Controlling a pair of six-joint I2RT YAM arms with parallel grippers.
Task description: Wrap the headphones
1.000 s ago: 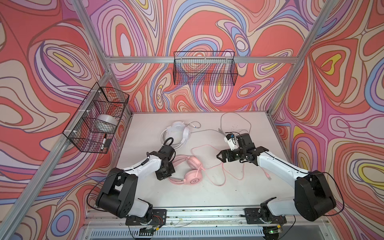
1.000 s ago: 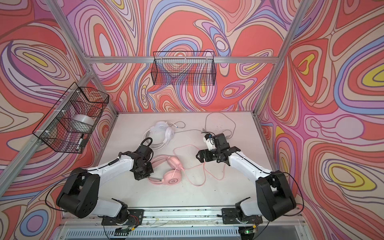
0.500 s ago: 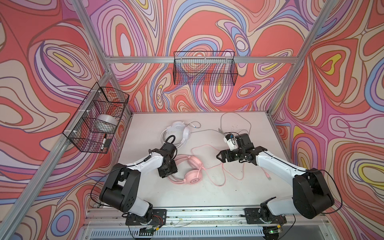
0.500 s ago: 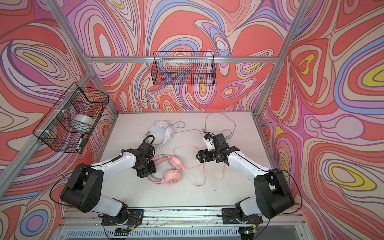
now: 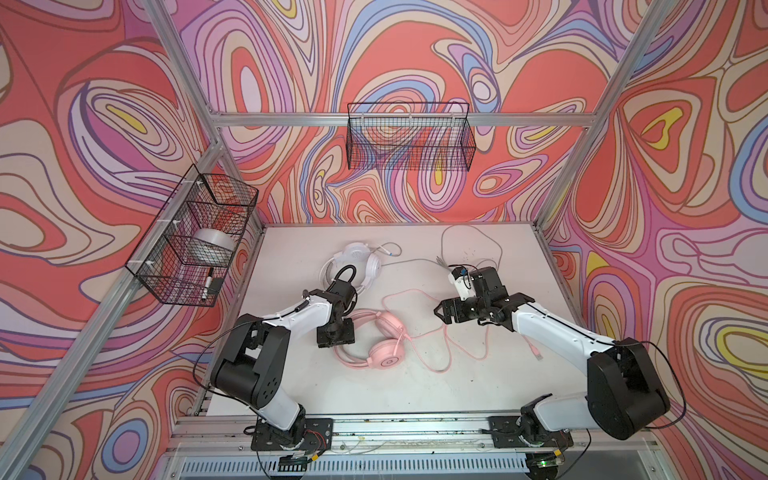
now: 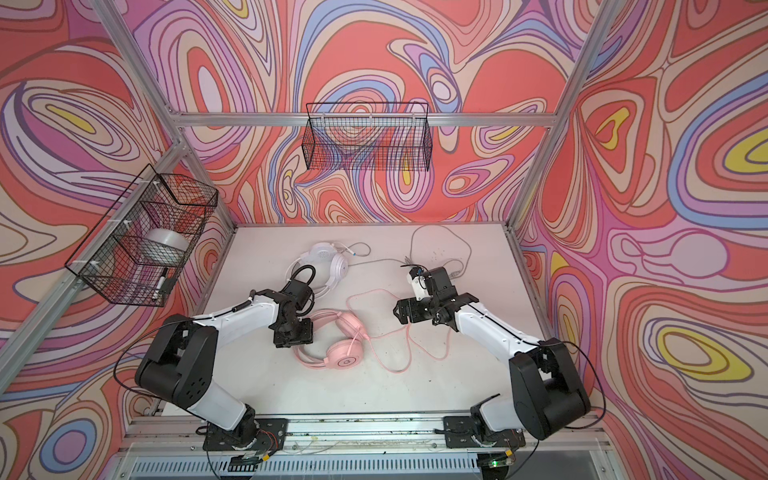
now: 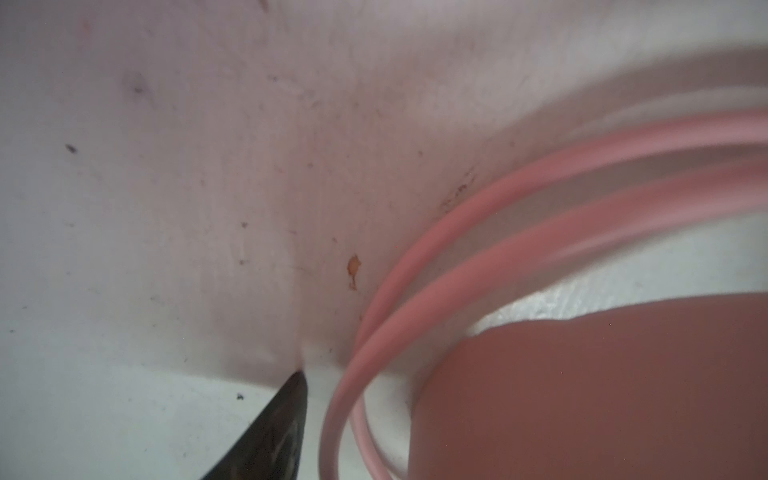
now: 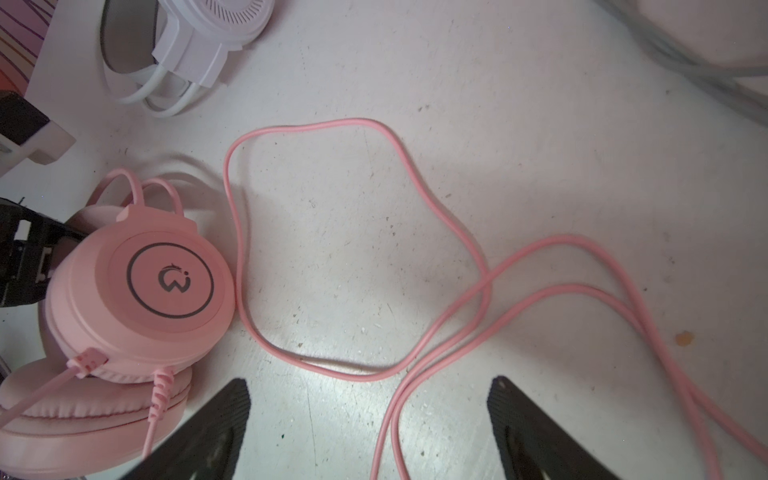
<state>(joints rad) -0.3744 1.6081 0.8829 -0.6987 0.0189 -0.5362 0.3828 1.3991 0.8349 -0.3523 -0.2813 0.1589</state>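
Now we see the pink headset (image 5: 385,358) lying flat on the white table (image 5: 374,411), near the middle, with its two ear cups close to each other. Its pink cord (image 8: 316,124) runs away from it in loose loops over the table, toward the right side, and it is not wound around anything. The white headset (image 5: 361,259) lies farther back, apart from the pink one. Its pale grey cord (image 5: 415,261) spreads out to the right and makes one big loop near the back edge.

The left gripper (image 5: 336,334) points down at the table, just beside the headband side of the pink headset. In the left wrist view we see only one dark finger (image 7: 282,424). It stands apart from the two thin pink rails (image 7: 623,147) of the headband, with bare table between. The other finger is hidden behind a blurred pink mass. So we read the jaws as parted, holding nothing.

The right gripper (image 8: 368,386) hovers above the pink cord, to the right of the pink headset. Its jaws are spread wide and they grasp nothing. In the right wrist view the cord passes on the table below the gap between them.

On the left wall hangs a wire basket (image 5: 174,274) with a roll of tape (image 5: 214,247) inside.
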